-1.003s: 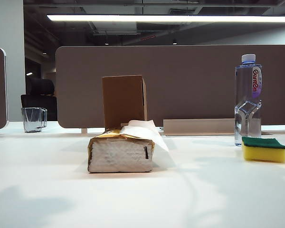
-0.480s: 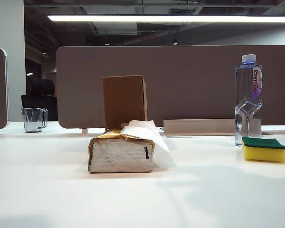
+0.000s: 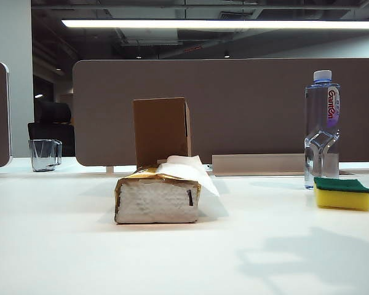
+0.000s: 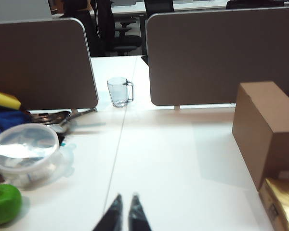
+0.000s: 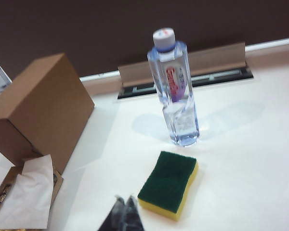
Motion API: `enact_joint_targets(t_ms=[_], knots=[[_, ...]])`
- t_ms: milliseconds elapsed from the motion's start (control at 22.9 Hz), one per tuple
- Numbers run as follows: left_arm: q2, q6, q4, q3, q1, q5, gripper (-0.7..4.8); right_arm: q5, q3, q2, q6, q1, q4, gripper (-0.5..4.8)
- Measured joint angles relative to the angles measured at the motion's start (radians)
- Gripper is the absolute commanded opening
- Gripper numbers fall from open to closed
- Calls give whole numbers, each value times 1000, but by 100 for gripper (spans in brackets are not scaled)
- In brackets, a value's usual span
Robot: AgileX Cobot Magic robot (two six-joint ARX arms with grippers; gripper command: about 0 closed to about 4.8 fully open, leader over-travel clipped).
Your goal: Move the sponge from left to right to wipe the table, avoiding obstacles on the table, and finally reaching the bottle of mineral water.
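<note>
Exterior view. Table (image 3: 61, 246): flat matte white top. Sponge (image 3: 342, 193): yellow foam block, dark green scouring face up, at 4 o'clock of the bottle of mineral water (image 3: 321, 129), just beside its base. Bottle: clear ribbed plastic, pinched waist, pale blue cap. Tissue pack (image 3: 157, 200): gold wrapper, white paper protruding, mid-table; cardboard box (image 3: 161, 130) upright at its 12 o'clock. Glass cup (image 3: 44, 153) far left. No arm visible.

Left wrist view. Left gripper (image 4: 124, 211): dark tapered fingertips nearly together, empty, above bare table. Cup at 12 o'clock of it; box at 2 o'clock.

Right wrist view. Right gripper (image 5: 124, 211): jaws pressed together, empty, high above the table, clear of the sponge. Sponge at 1 o'clock of it, bottle beyond.

Step, as judged: sponge lies at the bottle, released; wipe looks finished. Next move: arms clear without nudging sponge or bottle.
</note>
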Motion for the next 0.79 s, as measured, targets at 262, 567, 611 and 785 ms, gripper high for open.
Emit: enact_joint_targets(t_ms=[262,567,611,785], knots=[[-97,-23,73,-167,0,62,-3,0,-159,-153,25,0,8,-5],[-180,-24,108,-285,0,79,-3,39,-248,-258,33,0,9,-5],[-180,-24,111,-302,0,78,-3,44,-246,-267,33,0,12,-5],[-180,-74,183,-408,0,79,-3,51,-268,-267,33,0,16,-5]])
